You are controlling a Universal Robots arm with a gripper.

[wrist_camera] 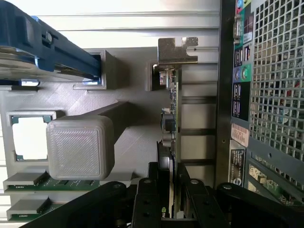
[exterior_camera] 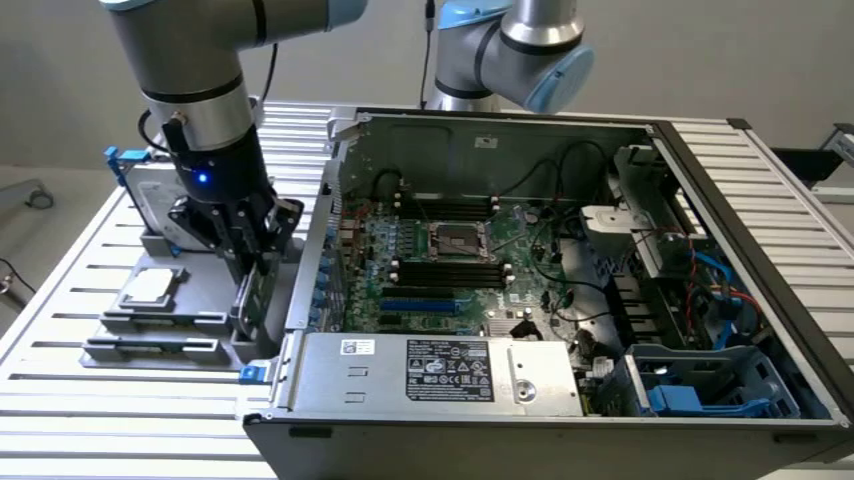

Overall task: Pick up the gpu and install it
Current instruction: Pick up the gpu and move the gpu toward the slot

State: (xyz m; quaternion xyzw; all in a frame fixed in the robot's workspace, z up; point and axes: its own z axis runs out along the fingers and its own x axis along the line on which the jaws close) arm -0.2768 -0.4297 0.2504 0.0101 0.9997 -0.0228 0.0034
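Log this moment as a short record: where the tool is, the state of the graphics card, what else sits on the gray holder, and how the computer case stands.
tool: lowered over the gray holder, closed on the upper edge of the gpu
gpu: standing on edge in its holder slot, not yet lifted
holder position: outside the computer case, on the exterior view's left
also on holder: processor chip; hard drive with blue frame
computer case: side open, motherboard exposed
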